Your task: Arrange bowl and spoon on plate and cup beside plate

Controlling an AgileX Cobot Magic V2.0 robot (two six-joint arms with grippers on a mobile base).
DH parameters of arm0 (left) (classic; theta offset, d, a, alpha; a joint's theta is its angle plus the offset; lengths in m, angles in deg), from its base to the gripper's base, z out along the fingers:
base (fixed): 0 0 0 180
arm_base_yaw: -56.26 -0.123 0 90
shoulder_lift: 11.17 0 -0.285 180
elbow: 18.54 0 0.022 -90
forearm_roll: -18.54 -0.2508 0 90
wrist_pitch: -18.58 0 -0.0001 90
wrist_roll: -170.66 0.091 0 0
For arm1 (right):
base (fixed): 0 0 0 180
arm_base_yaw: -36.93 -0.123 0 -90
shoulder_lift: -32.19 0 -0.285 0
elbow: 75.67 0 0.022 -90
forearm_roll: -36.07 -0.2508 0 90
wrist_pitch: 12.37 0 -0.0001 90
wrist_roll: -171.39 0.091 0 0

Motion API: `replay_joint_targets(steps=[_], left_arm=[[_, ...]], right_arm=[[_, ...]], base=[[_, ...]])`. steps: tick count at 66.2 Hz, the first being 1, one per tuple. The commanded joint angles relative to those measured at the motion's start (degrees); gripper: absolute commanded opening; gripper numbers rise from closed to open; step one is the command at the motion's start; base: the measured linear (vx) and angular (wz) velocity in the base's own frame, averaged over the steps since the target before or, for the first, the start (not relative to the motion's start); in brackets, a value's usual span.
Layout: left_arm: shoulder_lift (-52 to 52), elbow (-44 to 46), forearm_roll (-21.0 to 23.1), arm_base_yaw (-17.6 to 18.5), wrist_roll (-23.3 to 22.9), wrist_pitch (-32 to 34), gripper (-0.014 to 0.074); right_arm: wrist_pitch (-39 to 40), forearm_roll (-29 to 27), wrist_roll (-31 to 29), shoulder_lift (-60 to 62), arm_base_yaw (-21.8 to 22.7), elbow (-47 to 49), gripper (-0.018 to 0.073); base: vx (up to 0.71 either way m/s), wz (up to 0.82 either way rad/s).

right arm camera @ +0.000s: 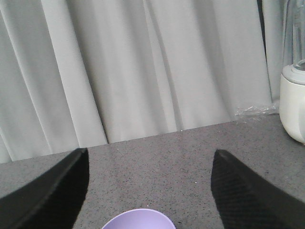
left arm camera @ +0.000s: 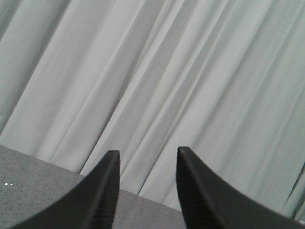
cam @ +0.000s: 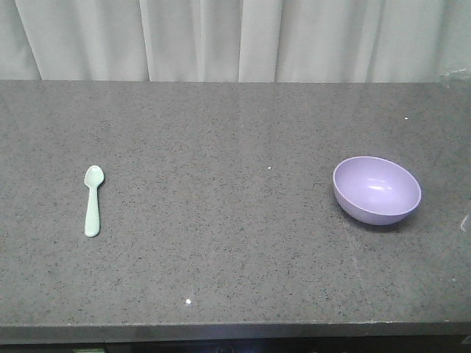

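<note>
Right jaws wide high above table, left jaws narrower, both empty

The dark speckled table (cam: 235, 250) fills most of the frame, with a pale green spoon (cam: 93, 200) lying at centre left and a purple bowl (cam: 376, 190) standing upright at centre right, well apart.

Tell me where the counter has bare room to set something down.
The widest bare patch is the middle of the counter, between the spoon on the left and the bowl on the right. The strip behind both, up to the curtain, is bare too, as is the front edge. Nowhere is crowded.
</note>
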Motion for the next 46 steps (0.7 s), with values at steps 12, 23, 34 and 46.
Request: replay_joint_targets(steps=[12,23,34,46], left_arm=[[16.26,14.13,3.28,-0.07,13.93,-13.94,0.0397],[29.35,28.14,15.52,-0.07,31.79,-23.42,0.0398],[42.41,38.63,19.97,-0.07,39.99,-30.00,0.0398],[55.27,45.12,19.97,-0.07,40.06,-33.87,0.0398]], right_arm=[[3.36,0.34,-0.54,-0.27,0.24,2.04,0.0532],[1.42,0.34,-1.00,-0.65,0.24,2.04,0.0532],[-1.30,0.34,-1.77,-0.65,0.24,2.04,0.0532],[-2.55,0.34,-1.81,-0.65,0.24,2.04,0.0532]], base=[[0.00,0.00],[0.00,0.00],[0.00,0.00],[0.00,0.00]])
